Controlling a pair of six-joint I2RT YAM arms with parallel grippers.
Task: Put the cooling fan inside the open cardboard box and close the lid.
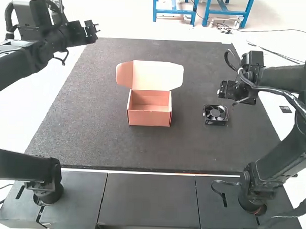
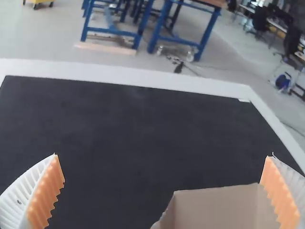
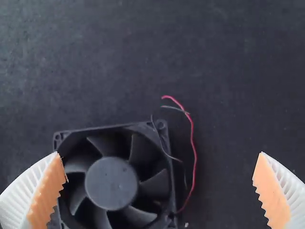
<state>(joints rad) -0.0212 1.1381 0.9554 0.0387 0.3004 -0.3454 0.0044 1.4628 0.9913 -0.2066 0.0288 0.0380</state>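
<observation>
Black fan (image 3: pixel 114 183) — red wire (image 3: pixel 192 143), tan box (image 1: pixel 149 116), black mat (image 1: pixel 82 122)

the cooling fan (image 3: pixel 114 183) is cut off by the right wrist view's edge; the cardboard box (image 2: pixel 219 210) is cropped by the left wrist view's edge.

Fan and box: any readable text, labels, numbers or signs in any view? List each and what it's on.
No text can be read in these views.
Cooling fan: the hub looks plain black, with no sticker or print visible.
Cardboard box: plain brown walls and lid, no print visible.
Small dark patch on the white table edge at the right: may be a label, too small to read.
</observation>
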